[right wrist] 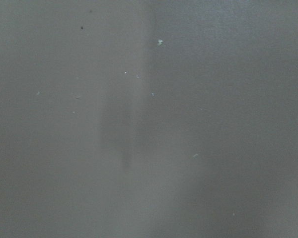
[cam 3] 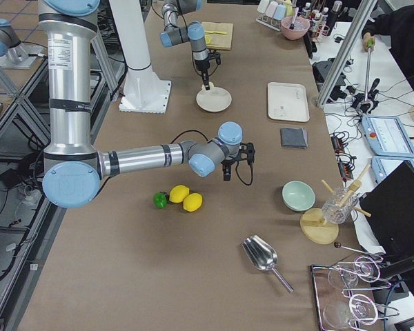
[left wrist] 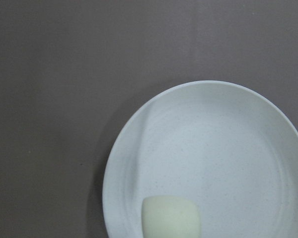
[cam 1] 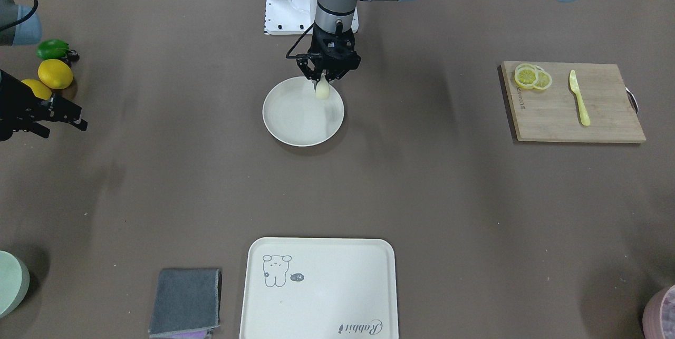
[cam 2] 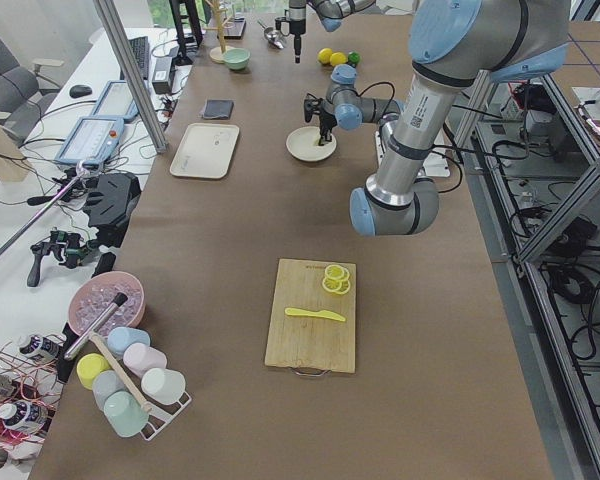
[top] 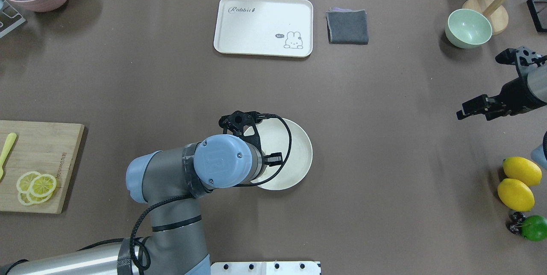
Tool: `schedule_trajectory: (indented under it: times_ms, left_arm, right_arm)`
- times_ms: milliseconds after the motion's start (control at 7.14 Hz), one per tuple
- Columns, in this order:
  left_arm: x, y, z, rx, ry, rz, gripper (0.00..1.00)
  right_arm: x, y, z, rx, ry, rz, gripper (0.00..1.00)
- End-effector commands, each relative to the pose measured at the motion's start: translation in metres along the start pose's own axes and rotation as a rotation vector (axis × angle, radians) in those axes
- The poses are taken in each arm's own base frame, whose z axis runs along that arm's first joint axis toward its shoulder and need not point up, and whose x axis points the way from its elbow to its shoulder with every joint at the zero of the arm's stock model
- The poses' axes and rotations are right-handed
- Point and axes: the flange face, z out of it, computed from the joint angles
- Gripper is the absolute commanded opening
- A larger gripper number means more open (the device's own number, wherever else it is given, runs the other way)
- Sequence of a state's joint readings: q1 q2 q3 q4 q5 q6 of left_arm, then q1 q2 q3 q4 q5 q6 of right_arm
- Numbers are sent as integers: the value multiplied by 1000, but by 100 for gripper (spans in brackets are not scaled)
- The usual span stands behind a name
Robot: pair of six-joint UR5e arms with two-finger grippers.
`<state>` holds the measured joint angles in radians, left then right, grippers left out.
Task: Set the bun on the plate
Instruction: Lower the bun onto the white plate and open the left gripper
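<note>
over table centre, left gripper (cam 1: 321, 84) points straight down, fingers pinched on the top of the bun (cam 1: 322, 92). bun is just inside the rim of the plate (cam 1: 295, 123), at about 1 o'clock in the front view and 6 o'clock in the left wrist view. can't tell if it touches the plate surface. right gripper (top: 480, 86) is out at 9 o'clock in the front view, jaws spread wide, nothing in them, near the lemons (cam 1: 55, 74).
</note>
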<state>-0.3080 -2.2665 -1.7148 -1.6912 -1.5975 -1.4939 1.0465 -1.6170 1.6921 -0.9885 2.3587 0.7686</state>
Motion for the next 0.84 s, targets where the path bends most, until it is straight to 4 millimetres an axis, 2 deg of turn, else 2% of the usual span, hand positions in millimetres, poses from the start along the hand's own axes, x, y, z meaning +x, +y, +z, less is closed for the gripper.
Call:
schedule_trajectory:
  times_ms: [0, 140, 280, 560, 700]
  left_arm:
    - [21, 21, 20, 38, -18, 27, 42]
    - [28, 24, 21, 36, -16, 30, 42]
    - [27, 24, 35, 36, -44, 32, 42]
    - [28, 24, 50, 35, -67, 38, 42]
    - [34, 24, 48, 35, -53, 39, 42]
  right_arm:
    - [19, 7, -4, 2, 14, 14, 100]
    - [36, 9, -12, 12, 26, 8, 100]
    - [60, 13, -18, 18, 44, -17, 100]
    - [68, 14, -20, 11, 34, -20, 100]
    - [70, 13, -24, 15, 28, -13, 100]
